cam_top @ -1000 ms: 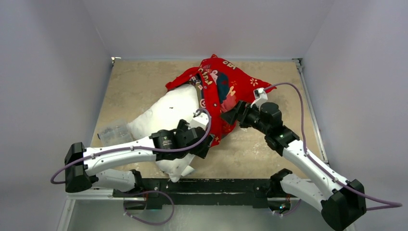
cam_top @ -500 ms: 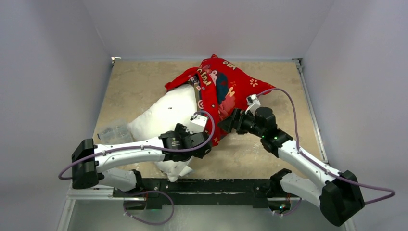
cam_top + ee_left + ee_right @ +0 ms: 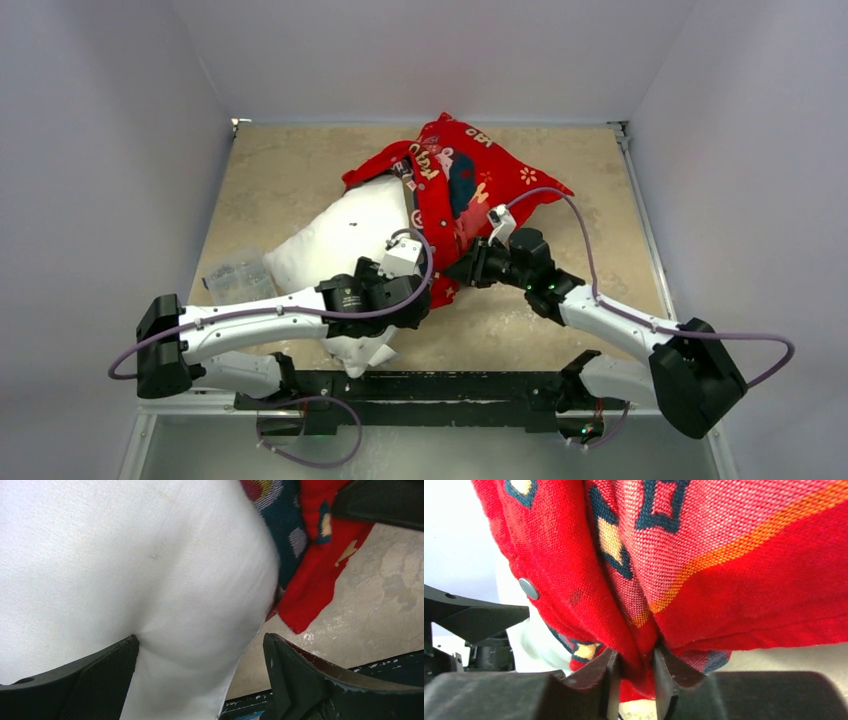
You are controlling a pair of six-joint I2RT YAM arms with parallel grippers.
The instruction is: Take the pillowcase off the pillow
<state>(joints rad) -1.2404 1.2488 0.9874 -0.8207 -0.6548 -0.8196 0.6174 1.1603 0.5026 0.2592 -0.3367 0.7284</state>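
The white pillow (image 3: 330, 240) lies diagonally on the table, its far end still inside the red printed pillowcase (image 3: 470, 170). My left gripper (image 3: 200, 640) stands open astride the pillow's near white end (image 3: 150, 580). Its left finger touches the fabric, while the right finger stands off over the table. My right gripper (image 3: 635, 660) is shut on a fold at the pillowcase's lower hem (image 3: 724, 580). In the top view the right gripper (image 3: 462, 270) sits at the red edge, close to the left gripper (image 3: 408, 303).
A clear plastic item (image 3: 235, 275) lies by the pillow's left side. A black rail (image 3: 430, 385) runs along the near table edge. Grey walls close in the beige table (image 3: 280, 170) on three sides. A metal snap (image 3: 528, 588) shows on the hem.
My right gripper has moved left and nearer to the pillowcase's lower hem and closed on a fold of it. The left gripper has shifted slightly on the pillow and stays open.
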